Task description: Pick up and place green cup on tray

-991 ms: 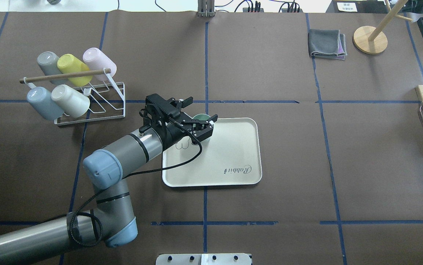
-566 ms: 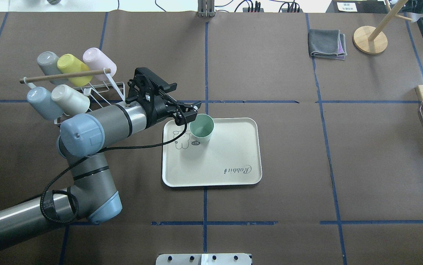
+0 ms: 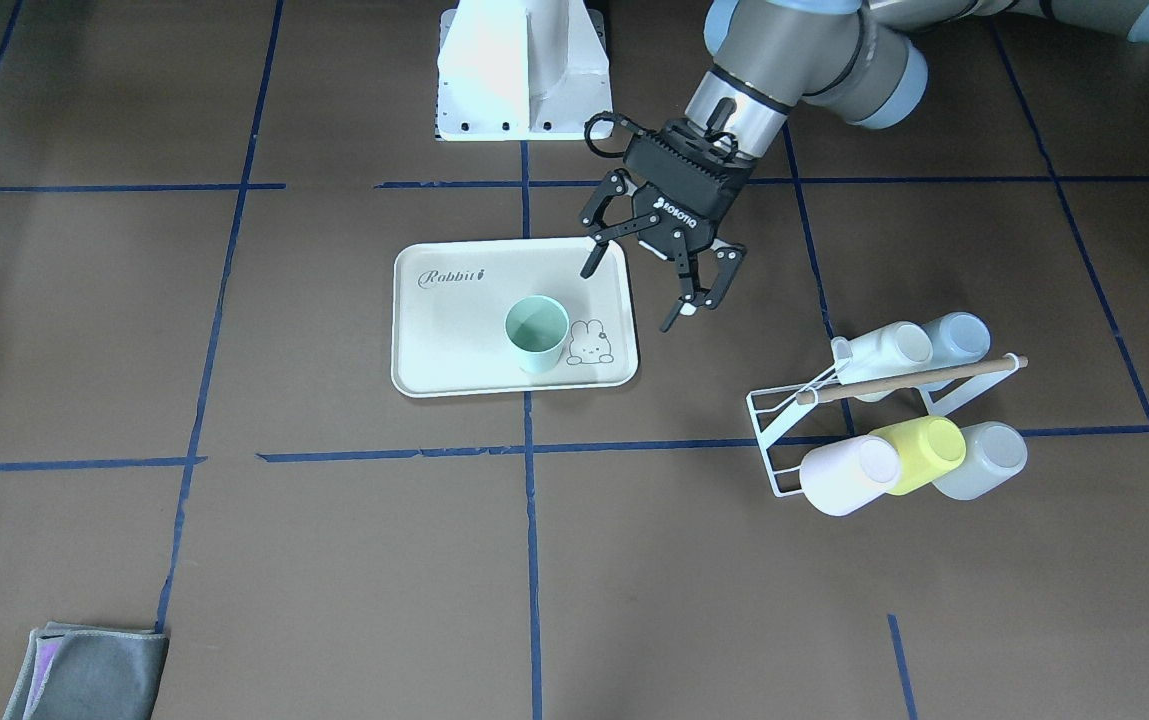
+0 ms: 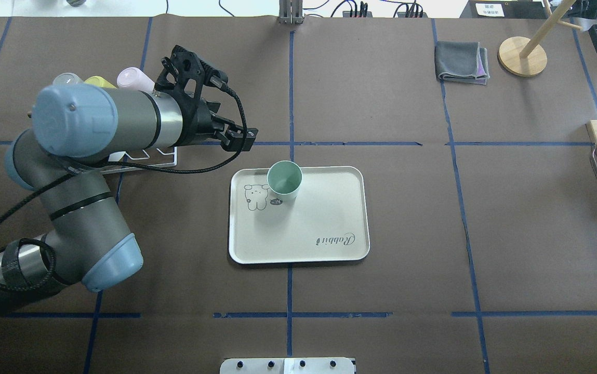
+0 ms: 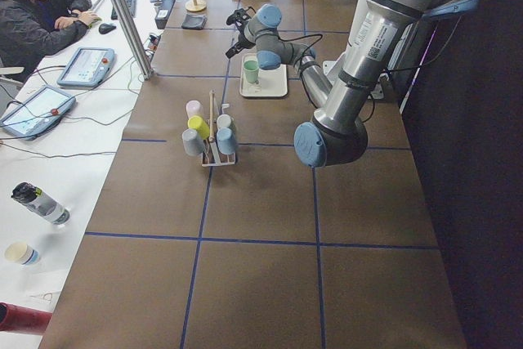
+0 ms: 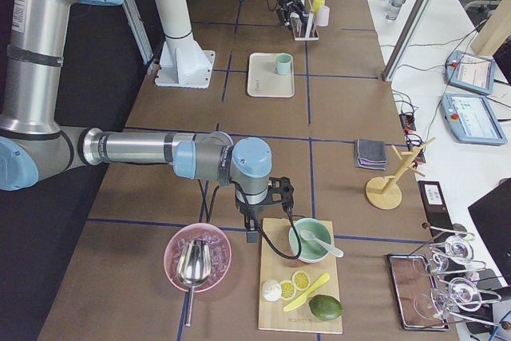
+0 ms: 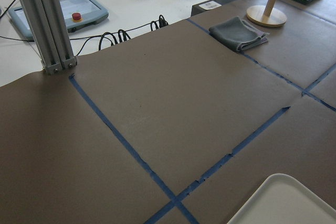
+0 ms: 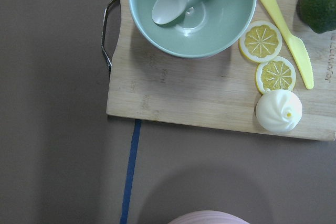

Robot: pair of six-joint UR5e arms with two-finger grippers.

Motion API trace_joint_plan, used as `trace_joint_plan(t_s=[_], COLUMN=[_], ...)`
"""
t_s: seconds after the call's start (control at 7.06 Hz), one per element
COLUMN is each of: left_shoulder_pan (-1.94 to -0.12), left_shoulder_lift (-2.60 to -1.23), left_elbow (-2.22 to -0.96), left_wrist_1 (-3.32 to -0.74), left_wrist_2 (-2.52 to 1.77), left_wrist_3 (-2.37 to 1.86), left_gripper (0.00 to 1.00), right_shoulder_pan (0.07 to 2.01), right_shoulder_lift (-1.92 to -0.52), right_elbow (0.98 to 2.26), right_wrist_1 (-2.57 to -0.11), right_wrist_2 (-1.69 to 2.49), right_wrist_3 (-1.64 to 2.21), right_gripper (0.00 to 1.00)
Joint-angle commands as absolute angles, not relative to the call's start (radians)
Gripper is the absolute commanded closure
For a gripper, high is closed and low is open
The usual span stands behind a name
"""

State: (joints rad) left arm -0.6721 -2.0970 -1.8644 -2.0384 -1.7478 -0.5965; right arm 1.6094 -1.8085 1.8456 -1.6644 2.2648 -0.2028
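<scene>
The pale mint green cup [image 4: 284, 179] [image 3: 537, 333] stands upright and alone on the cream tray [image 4: 324, 218] [image 3: 454, 330], next to the bunny drawing. My left gripper [image 3: 631, 297] [image 4: 237, 138] hangs open and empty above the table. It is off the tray's corner, between the tray and the cup rack, and clear of the cup. The left wrist view catches only a corner of the tray [image 7: 289, 203]. My right gripper [image 6: 274, 197] hovers far off over the wooden board. It appears only in the exterior right view, open and empty.
A white wire rack [image 3: 834, 420] with several cups lying on it stands beside the left arm. A folded grey cloth [image 4: 462, 62] and a wooden stand [image 4: 521, 56] are at the far right. The wooden board [image 8: 199, 93] carries a bowl [image 8: 191, 9], lemon slices and a yellow knife.
The left gripper, which stood around the cup on the tray, has pulled away left and back toward the rack. The cup stays upright on the tray.
</scene>
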Motion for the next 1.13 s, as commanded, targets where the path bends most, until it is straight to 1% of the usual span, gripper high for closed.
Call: trace_joint_plan(t_s=[0.0,0.14,0.42,0.57,0.85,0.99], left_shoulder_pan=[-0.759,-0.811,-0.973,-1.041,-1.212,-1.327], left_shoulder_lift=[-2.062,-2.034,-2.031,-2.004,-1.898,-1.857], left_elbow=[-1.946,-1.963,-1.964,-1.965,-1.951,-1.898], left_wrist_1=[-1.834,-1.742,-1.515,-1.412,-1.358,-1.355], left_wrist_2=[-1.856,-1.894,-2.03,-2.051,-2.112,-2.197], left_wrist_3=[-0.417,-0.303,-0.035,0.007,0.008,0.008], left_gripper=[0.0,0.0,0.0,0.0,0.0,0.0], right_shoulder_pan=[1.609,1.609,1.609,1.609,1.609,1.609], right_shoulder_lift=[-1.809,-1.809,-1.809,-1.809,-1.809,-1.809], right_elbow=[1.845,1.845,1.845,1.844,1.844,1.844], right_wrist_1=[-1.664,-1.664,-1.664,-1.666,-1.666,-1.664], right_wrist_2=[2.267,2.269,2.269,2.272,2.275,2.275], right_wrist_3=[-0.203,-0.202,-0.203,-0.202,-0.202,-0.202], right_gripper=[0.0,0.0,0.0,0.0,0.0,0.0])
